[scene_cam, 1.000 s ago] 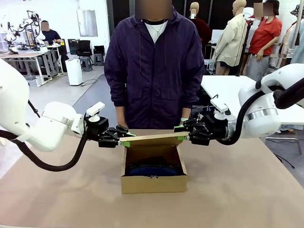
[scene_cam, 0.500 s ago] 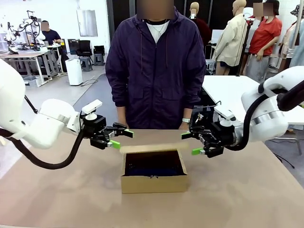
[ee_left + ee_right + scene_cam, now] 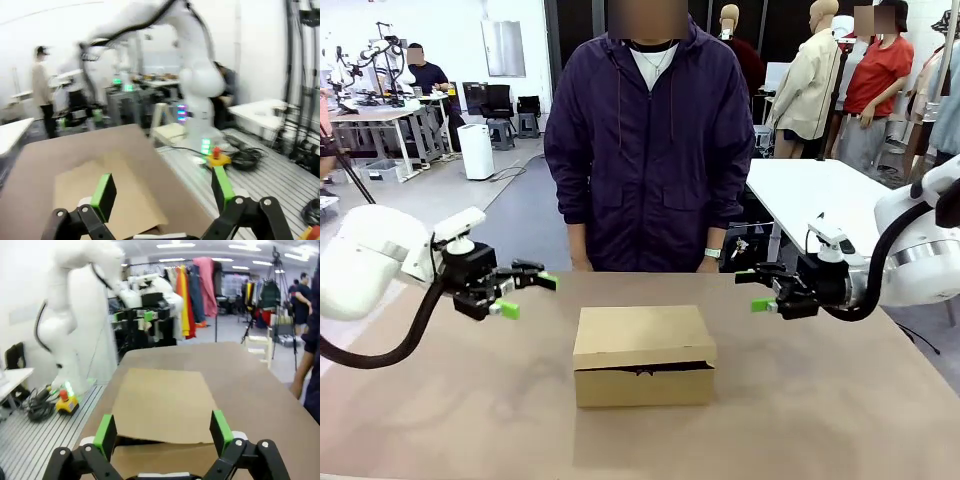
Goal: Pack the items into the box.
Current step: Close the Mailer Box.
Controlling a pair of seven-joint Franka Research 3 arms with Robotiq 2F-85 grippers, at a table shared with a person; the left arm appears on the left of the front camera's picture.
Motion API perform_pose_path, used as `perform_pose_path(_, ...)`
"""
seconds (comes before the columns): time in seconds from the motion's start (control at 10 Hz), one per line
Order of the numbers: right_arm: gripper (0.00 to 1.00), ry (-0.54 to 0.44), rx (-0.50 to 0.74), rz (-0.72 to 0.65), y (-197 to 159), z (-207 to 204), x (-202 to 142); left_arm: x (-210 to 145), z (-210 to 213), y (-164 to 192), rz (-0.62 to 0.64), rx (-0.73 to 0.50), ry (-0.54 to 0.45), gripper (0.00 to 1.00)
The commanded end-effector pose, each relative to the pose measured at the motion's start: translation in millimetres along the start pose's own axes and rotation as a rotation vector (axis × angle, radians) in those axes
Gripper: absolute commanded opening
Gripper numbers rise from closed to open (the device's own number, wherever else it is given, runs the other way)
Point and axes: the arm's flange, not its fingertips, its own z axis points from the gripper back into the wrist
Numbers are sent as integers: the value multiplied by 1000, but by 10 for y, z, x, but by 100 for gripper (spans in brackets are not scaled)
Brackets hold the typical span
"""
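The brown cardboard box (image 3: 643, 355) sits mid-table with its flap lid lying down over it and a thin gap at the front edge. The items are hidden under the lid. My left gripper (image 3: 527, 295) hovers open to the left of the box, apart from it, with nothing between its fingers. To the right of the box my right gripper (image 3: 752, 291) is also open and holds nothing. In the left wrist view the open gripper (image 3: 163, 192) looks over the lid (image 3: 85, 187). The right wrist view shows its spread gripper (image 3: 162, 432) facing the lid (image 3: 165, 405).
A person in a dark purple jacket (image 3: 645, 140) stands at the table's far edge, directly behind the box. Brown tabletop (image 3: 820, 400) lies bare around the box on all sides. A white table (image 3: 810, 195) stands off to the back right.
Both grippers let go of the raised lid, opened wide and drew outward and back from the box. The lid has dropped down over the box, covering the dark pouch inside.
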Motion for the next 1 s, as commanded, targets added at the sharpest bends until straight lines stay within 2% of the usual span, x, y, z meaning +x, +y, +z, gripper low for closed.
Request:
perform_pose_path(0.0,100,16,-117,-80,-63,-490,148,-15,-226,280,-18,190,23,100)
perform_pose_path(0.3,100,72,-108,-58,-169,-1004,70,-296,-496,623,74,151,99,100)
perform_pose_path(0.4,100,138,-89,-31,-212,-1153,-43,-397,-534,639,86,122,129,100)
perform_pose_path(0.5,100,173,-24,-36,-235,-1272,-175,-525,-561,645,141,115,181,100)
perform_pose_path(0.7,100,233,96,-14,-188,-1427,-291,-732,-601,695,193,90,205,100)
perform_pose_path(0.9,100,308,151,11,-133,-1403,-349,-862,-677,717,240,-6,217,100)
